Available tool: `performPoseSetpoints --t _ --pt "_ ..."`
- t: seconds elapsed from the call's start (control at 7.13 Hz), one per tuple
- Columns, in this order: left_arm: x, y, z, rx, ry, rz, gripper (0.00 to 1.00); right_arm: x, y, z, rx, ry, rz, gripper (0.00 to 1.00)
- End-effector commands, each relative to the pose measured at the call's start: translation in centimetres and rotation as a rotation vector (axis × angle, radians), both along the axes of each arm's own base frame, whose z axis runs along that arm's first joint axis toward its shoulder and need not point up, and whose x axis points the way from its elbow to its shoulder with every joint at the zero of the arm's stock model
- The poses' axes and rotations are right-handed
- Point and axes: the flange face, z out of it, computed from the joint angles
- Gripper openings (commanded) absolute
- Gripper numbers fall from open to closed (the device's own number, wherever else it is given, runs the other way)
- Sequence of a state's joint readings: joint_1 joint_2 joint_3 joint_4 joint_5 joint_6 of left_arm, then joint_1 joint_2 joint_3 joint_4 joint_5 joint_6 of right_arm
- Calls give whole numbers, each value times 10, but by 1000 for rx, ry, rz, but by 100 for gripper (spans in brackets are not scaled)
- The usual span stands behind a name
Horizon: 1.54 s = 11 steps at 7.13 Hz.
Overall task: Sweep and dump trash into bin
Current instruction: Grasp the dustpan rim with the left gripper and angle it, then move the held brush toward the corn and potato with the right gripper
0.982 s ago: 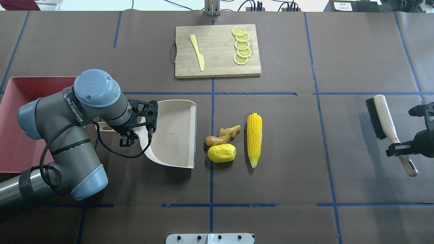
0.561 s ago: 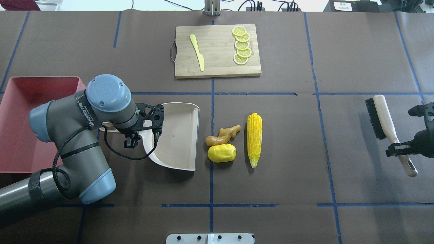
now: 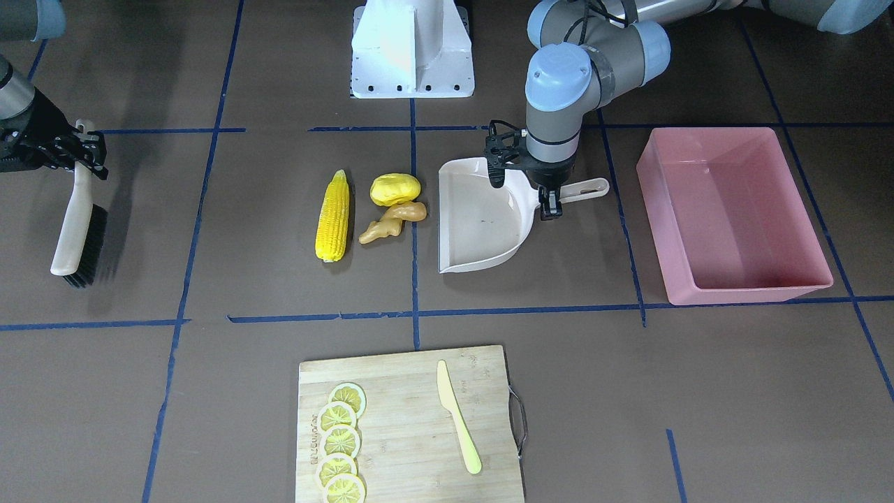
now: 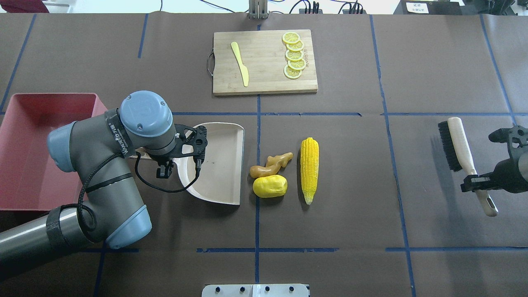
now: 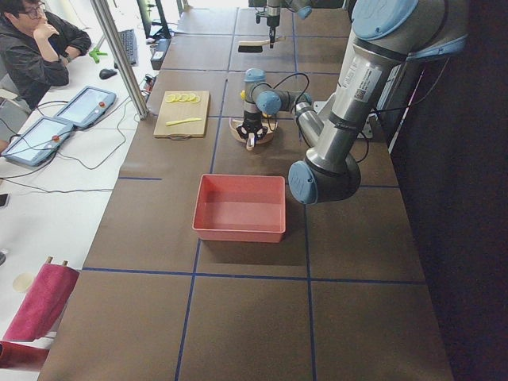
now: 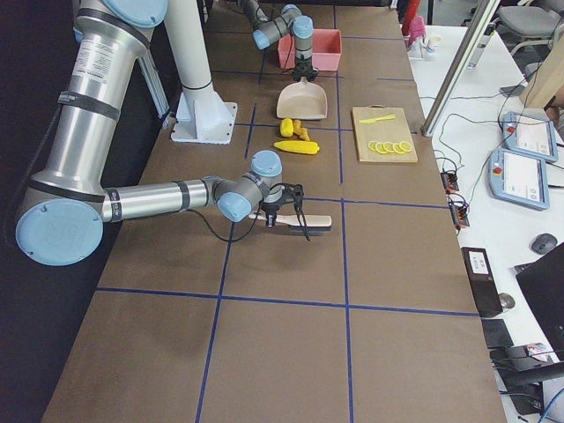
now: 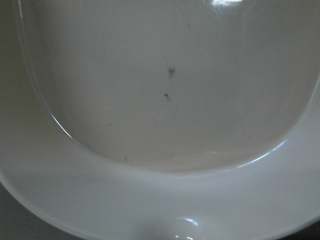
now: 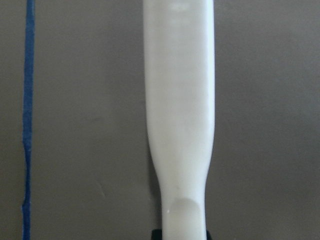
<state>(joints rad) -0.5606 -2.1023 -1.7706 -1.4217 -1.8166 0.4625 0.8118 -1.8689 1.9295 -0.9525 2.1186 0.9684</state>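
Observation:
The trash lies mid-table: a yellow corn cob (image 4: pixel 309 170), a rounded yellow lump (image 4: pixel 269 186) and a tan ginger root (image 4: pixel 272 163). The beige dustpan (image 4: pixel 218 163) rests just left of them, its mouth towards them. My left gripper (image 4: pixel 165 168) is shut on the dustpan's handle (image 3: pixel 587 187). Its wrist view shows only the pan's empty inside (image 7: pixel 170 100). The pink bin (image 4: pixel 24 156) stands at the far left, empty. My right gripper (image 4: pixel 478 183) is shut on the handle of a black-bristled brush (image 4: pixel 458 142) at the far right, apart from the trash.
A wooden cutting board (image 4: pixel 264 82) at the back centre holds lemon slices (image 4: pixel 293 55) and a pale yellow knife (image 4: pixel 240 64). The robot's white base plate (image 3: pixel 412 49) is at the near edge. An operator (image 5: pixel 40 48) sits beside the table.
My left arm has slid the dustpan to the right, closer to the trash. My right gripper has moved the brush a little to the left.

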Motion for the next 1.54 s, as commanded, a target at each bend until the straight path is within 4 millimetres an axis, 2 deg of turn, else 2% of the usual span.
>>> performPoseSetpoints --t 0.0,0.28,0.7,0.98,1.12,1.26,1.4 --pt "6 3 -7 -19 -18 -13 0 -22 9 -18 -26 -25 -4 0" --pt "22 14 -9 -44 -16 -21 0 -55 25 -33 -53 -28 -1 0" --pt "22 15 -9 -45 -16 -20 0 -111 43 -62 -75 -58 -4 0" --pt "22 16 -11 -44 -12 -19 0 -156 34 -118 -116 -2 -28 0" --pt "22 16 -12 -44 -10 -18 0 -189 36 -148 -124 19 -60 0" --pt "22 17 -13 -58 -6 -40 0 -208 39 -167 -109 21 -70 0" --pt "25 19 -16 -66 0 -48 0 -224 47 -176 -85 20 -77 0"
